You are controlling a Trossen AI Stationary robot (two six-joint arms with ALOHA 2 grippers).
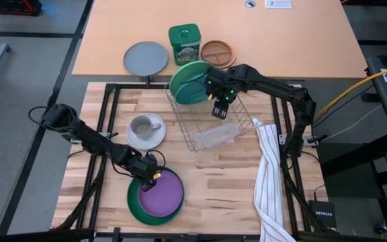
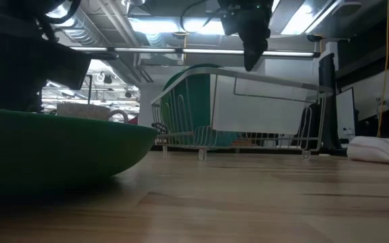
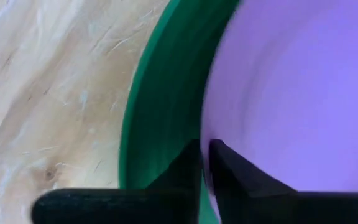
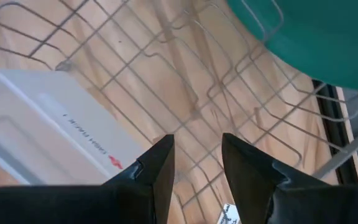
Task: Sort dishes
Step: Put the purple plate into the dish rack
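- My left gripper point(image 1: 154, 176) has its jaws pinched on the rim of the purple plate point(image 1: 162, 193), which lies in the dark green plate point(image 1: 134, 202) near the worktop's front edge.
- My right gripper point(image 1: 220, 109) hangs over the wire rack point(image 1: 195, 138), jaws narrowly parted (empty).
- The teal plates point(image 1: 191, 83) stand upright in the rack.

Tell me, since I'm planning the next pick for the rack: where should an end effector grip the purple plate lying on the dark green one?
Probably the purple plate's raised rim, coming from above and outside. It lies flat in the dark green plate, so only the rim offers an edge. The left end effector already has its fingers at that rim, nearly closed.
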